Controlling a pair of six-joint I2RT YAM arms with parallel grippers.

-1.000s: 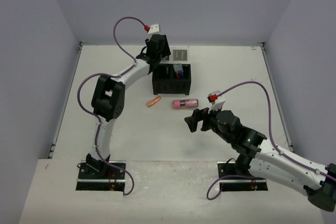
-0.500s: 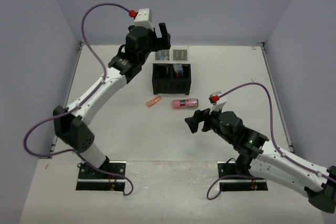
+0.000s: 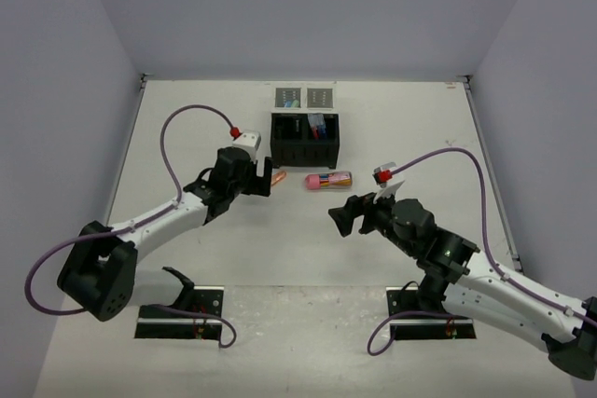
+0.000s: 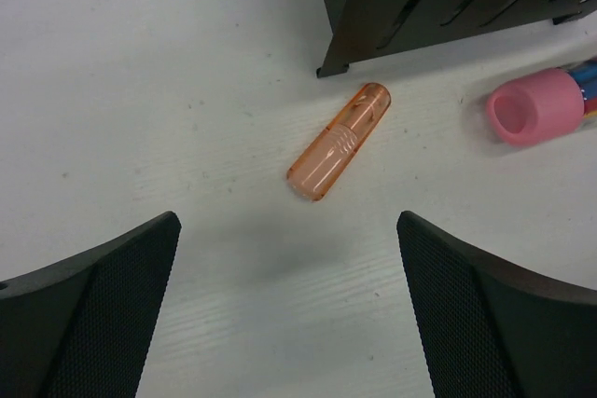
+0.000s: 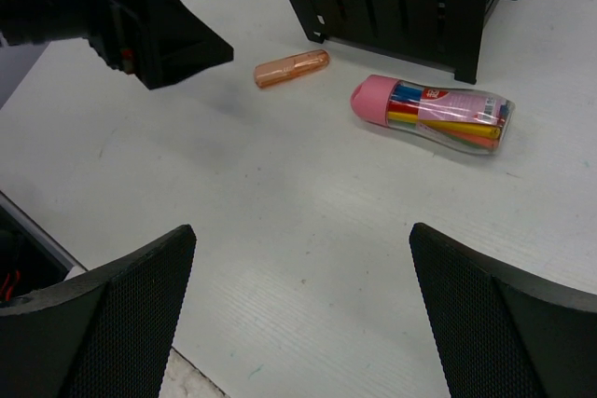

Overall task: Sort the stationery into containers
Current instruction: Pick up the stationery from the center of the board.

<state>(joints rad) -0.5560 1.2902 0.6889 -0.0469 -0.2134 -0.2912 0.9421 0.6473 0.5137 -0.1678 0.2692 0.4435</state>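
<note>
Stationery, loose: an orange translucent piece is lying flat and slanted on the white table. It is sitting just off the near left corner of the black box, apart from it. A clear tube with a pink cap, holding coloured pens, is lying on its side to the right of the orange translucent piece. It is resting just in front of the box's near wall; whether it is touching the box cannot be told.

Stationery, stowed: blue and red items are standing in the right compartment of the black box. The left compartment is showing too dark to read. A small blue-green item is lying in the left grey tray. The right grey tray is sitting just beside it, and both are lying behind the box.

Left gripper: it is hovering low over the table on the near side of the orange translucent piece. Its fingers are spreading wide and gripping nothing, and the piece is lying ahead of the gap, untouched.

Right gripper: it is hanging above the table, well to the near right of the clear tube. Its fingers are standing wide apart and holding nothing.
</note>
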